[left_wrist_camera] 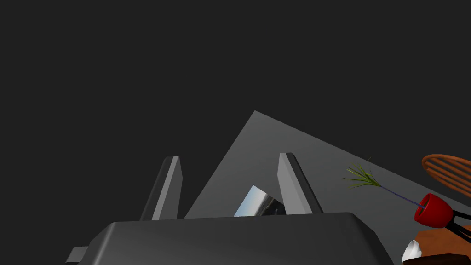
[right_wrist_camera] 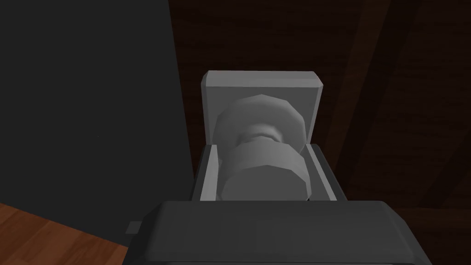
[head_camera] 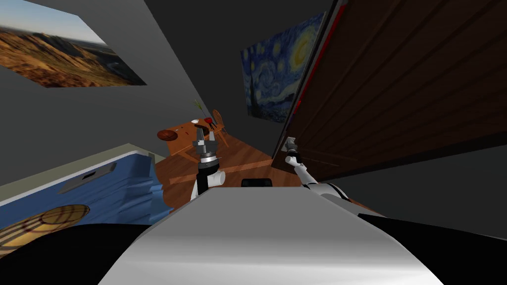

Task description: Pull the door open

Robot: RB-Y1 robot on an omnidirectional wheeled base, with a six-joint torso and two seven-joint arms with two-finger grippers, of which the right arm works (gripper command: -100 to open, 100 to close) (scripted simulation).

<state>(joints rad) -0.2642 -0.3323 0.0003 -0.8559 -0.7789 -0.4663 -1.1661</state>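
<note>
Right claw (head_camera: pixel 291 144), head view: set at the edge of the dark brown door (head_camera: pixel 396 84) on the robot's right; left claw (head_camera: pixel 205 143) raised ahead, apart from the door. Left wrist view: fingers (left_wrist_camera: pixel 169 184) spread, empty. Right wrist view: fingers pinch the grey knob (right_wrist_camera: pixel 264 177) by its sides, before a square plate (right_wrist_camera: pixel 262 83). Judged step: grip made; next comes a steady backward pull along the door's swing.

A home: a blue-covered bed (head_camera: pixel 124 183), a swirling blue-and-yellow night-sky painting (head_camera: pixel 275 79) on the grey wall (head_camera: pixel 208 49), a brown wooden spindle-back chair (head_camera: pixel 218 121), and a wood-plank floor (head_camera: pixel 247 158).
</note>
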